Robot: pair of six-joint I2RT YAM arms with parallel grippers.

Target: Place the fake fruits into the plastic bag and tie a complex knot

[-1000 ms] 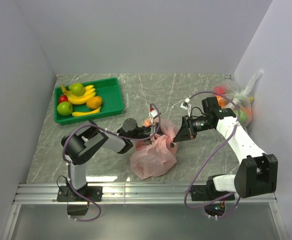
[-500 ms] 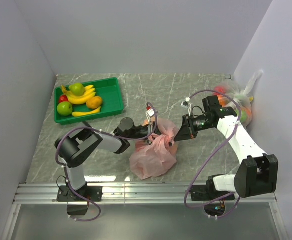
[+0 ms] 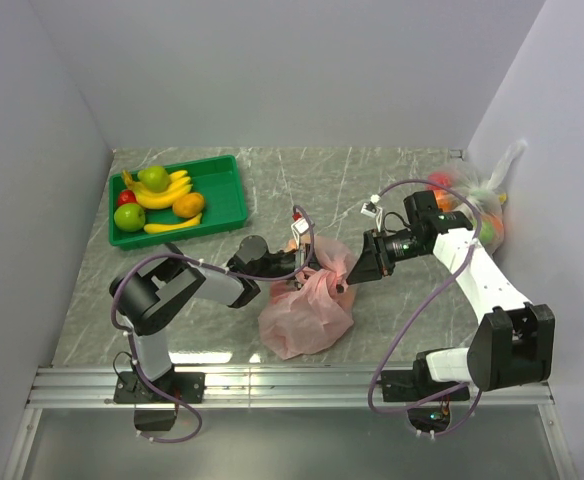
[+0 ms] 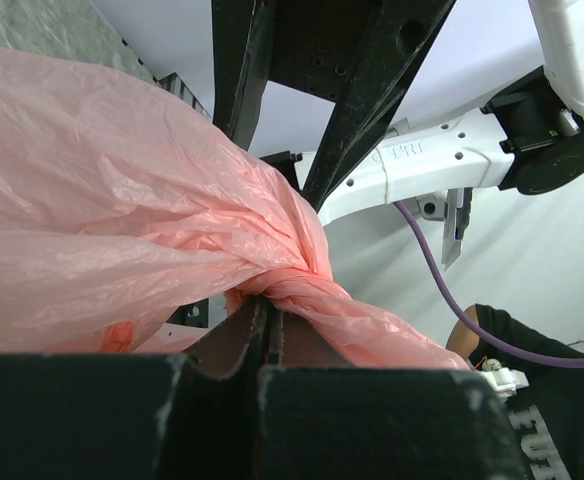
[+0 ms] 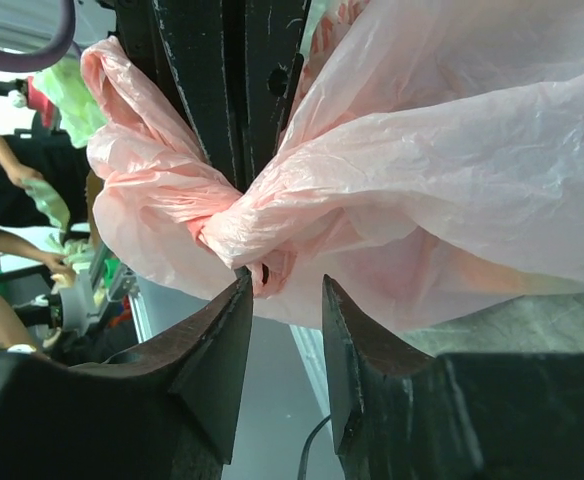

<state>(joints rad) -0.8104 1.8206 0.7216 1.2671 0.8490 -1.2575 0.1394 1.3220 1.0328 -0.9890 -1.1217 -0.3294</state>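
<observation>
The pink plastic bag (image 3: 307, 312) lies bulging between the two arms, its handles twisted into a knot (image 4: 294, 287) on top. My left gripper (image 3: 310, 264) reaches in from the left and is shut on a twisted strand of the bag right at the knot (image 5: 234, 226). My right gripper (image 5: 282, 282) is open, its fingertips just under the knot with a small fold of pink film at the left fingertip (image 5: 238, 285). Fake fruits (image 3: 162, 195) lie in the green tray: bananas, green apples, an orange, a red one. What is inside the bag is hidden.
The green tray (image 3: 222, 188) stands at the back left. A clear bag of fruits (image 3: 475, 205) with a tufted top leans on the right wall. A small white camera mount sits on the right arm's wrist.
The right gripper has opened and let go of the bag's handle. The left gripper has closed tight on its strand. The left arm's elbow swung slightly to the left early on.
</observation>
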